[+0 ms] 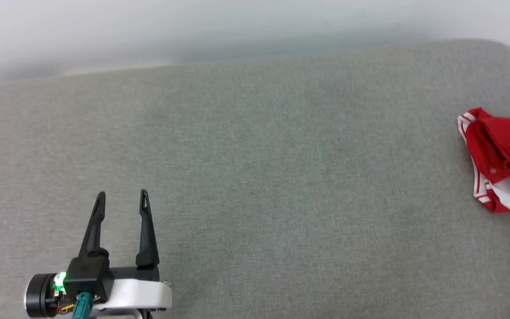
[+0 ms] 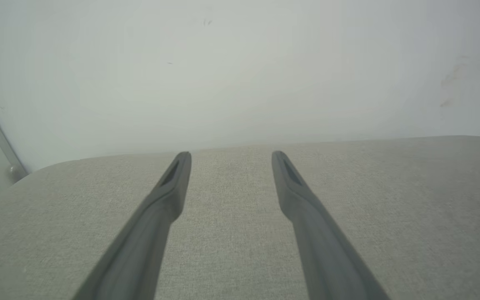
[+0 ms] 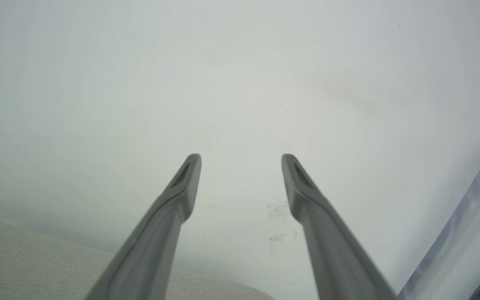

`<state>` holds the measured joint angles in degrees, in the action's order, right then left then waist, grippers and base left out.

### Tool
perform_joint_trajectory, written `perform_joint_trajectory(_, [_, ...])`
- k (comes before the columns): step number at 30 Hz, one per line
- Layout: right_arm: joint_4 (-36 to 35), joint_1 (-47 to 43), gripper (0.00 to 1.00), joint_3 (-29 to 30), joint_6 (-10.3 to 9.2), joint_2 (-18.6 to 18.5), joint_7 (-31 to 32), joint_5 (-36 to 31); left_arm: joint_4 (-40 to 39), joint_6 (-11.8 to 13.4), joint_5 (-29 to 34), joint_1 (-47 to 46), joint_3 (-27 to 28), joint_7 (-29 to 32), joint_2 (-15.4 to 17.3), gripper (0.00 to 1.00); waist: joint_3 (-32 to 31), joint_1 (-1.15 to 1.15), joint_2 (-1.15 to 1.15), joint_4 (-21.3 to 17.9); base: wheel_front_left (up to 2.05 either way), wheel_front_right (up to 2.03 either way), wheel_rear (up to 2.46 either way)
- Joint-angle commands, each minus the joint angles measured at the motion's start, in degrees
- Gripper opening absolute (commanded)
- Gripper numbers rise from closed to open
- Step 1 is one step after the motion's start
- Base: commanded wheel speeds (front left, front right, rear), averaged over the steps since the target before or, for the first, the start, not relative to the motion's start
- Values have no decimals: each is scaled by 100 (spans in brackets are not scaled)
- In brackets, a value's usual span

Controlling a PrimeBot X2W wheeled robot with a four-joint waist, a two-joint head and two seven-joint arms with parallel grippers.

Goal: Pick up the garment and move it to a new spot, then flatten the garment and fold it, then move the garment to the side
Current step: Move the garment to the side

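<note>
On the grey cushion's (image 1: 255,155) far right lies the crumpled red-and-white garment (image 1: 507,146), well apart from my left gripper (image 1: 122,192), whose fingers, like my right gripper's (image 3: 241,156), stand spread.

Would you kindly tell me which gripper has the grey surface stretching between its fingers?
The left gripper: grey surface fills its gap, whereas the right gripper frames mostly white wall.

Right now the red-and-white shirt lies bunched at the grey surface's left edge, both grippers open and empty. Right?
No: head view shows the red-and-white shirt at the right edge of the grey surface. The left gripper and right gripper are open and empty.
</note>
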<state>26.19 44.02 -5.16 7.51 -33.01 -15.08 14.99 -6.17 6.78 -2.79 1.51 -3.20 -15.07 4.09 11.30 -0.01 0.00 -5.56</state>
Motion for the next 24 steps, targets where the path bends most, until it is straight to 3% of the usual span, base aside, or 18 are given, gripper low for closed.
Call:
perform_joint_trajectory(1, [-646, -651, 100, 308, -4, 385, -5, -203, 14, -7, -28, 95, 11, -13, -20, 100, -280, 1, 0, 172, 0, 0, 0])
perform_joint_trajectory(5, [-1737, -1634, 100, 645, -4, 1097, -7, -502, 54, -25, -31, 227, 4, -13, -35, 100, -503, 1, 0, 288, 0, 0, 0])
perform_joint_trajectory(9, [-2143, -2275, 100, 707, -4, 1540, -7, -587, 103, -53, -23, 304, -5, -13, -43, 100, -636, 1, 0, 374, 0, 0, 0])
perform_joint_trajectory(16, [-2256, -3418, 100, 789, -4, 2234, -9, -603, 211, -131, -12, 473, 54, -13, -48, 100, -886, 1, 0, 507, 0, 0, 0])
perform_joint_trajectory(24, [-2273, -4299, 100, 976, -3, 2680, -9, -594, 316, -229, -26, 698, 104, -13, -56, 100, -1095, 1, 0, 486, 0, 0, 0])
